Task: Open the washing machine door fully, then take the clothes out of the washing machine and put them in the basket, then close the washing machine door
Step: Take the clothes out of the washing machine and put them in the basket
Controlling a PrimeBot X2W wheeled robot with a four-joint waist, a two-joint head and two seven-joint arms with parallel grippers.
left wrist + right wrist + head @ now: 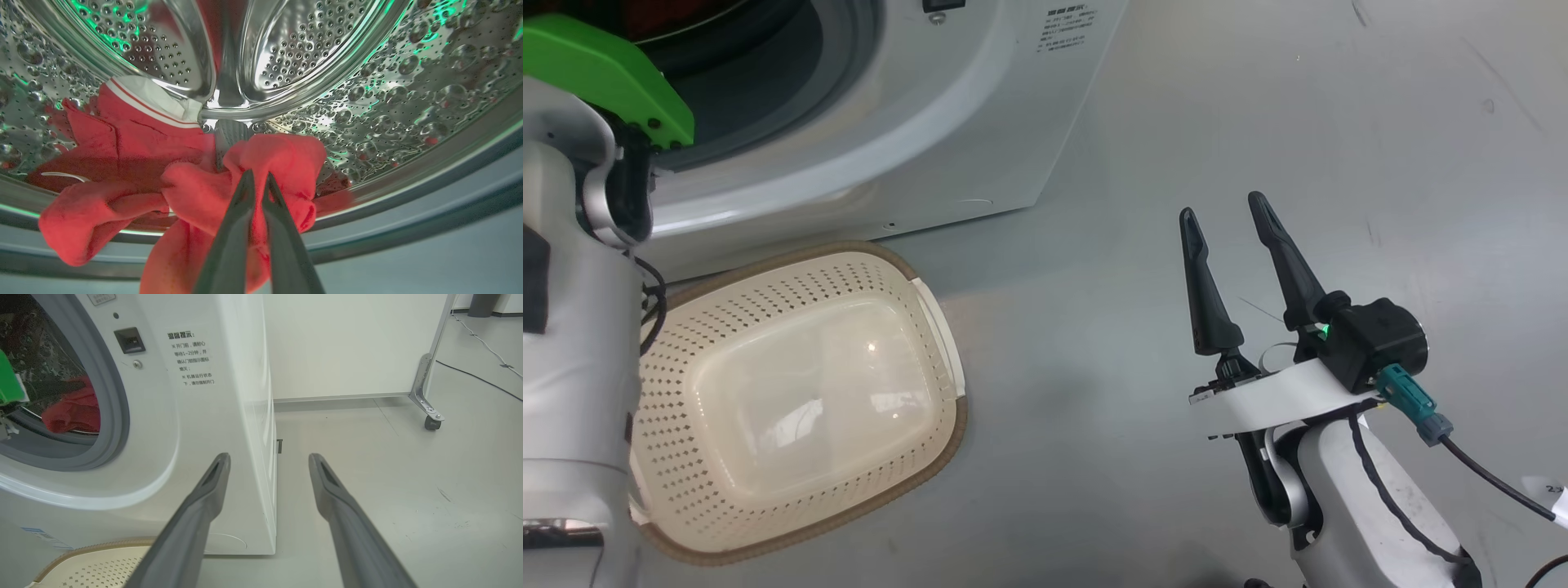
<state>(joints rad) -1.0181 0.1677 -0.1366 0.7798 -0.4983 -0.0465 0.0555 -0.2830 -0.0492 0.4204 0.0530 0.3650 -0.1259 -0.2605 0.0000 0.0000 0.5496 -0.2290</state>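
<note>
My left gripper [258, 176] is inside the washing machine's steel drum [310, 53], shut on a fold of the red clothes [135, 155]. The bunched cloth hangs over the drum's front lip, and a white-trimmed red piece lies behind it. The head view has my left forearm [572, 367] reaching into the washing machine [915, 122]. The cream basket [949, 384] stands on the floor in front of the machine. My right gripper [1221, 204] hovers open over the floor to the basket's right, holding nothing. The washing machine door is out of view.
Along my right gripper [268, 455] I see the machine's white corner [245, 416], the red clothes [73, 408] in the opening and the basket rim [94, 545]. A metal frame leg on a caster [427, 412] and a floor cable [474, 375] lie to the right.
</note>
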